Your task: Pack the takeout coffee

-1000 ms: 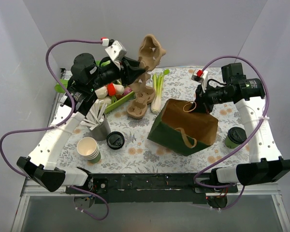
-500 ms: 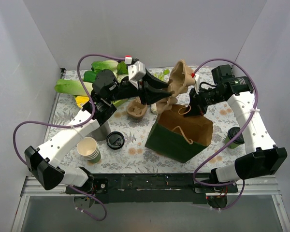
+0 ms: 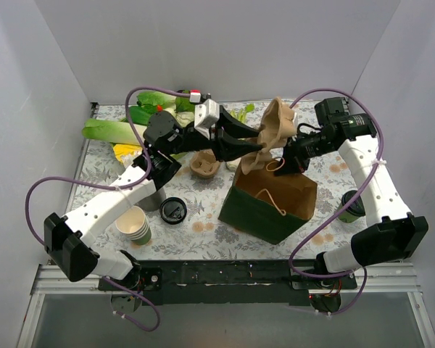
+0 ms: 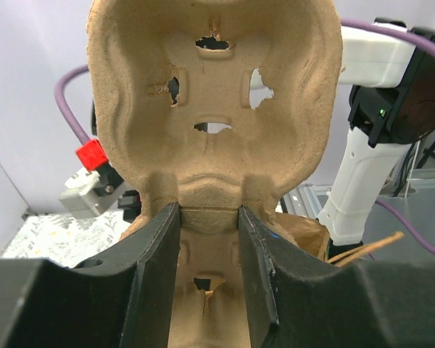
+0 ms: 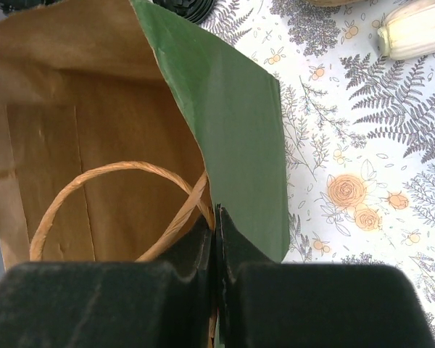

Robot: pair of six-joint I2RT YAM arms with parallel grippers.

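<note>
The left hand (image 3: 255,148) has moved a short way right and now clamps the pulp carrier (image 4: 214,109) by its middle web. It holds the carrier upright over the far rim of the bag (image 3: 272,199). The right hand (image 5: 216,239) has drifted slightly left and is shut tight on the bag's green wall beside a handle, so the mouth stands more upright than before. To go in cleanly, I judge that the carrier should be lowered straight through the mouth, clear of the handle loop, while the right hand keeps the rim pulled back. The coffee (image 3: 348,209), lidded, stands on the desk at the right, partly behind the right arm and well apart from the bag.
</note>
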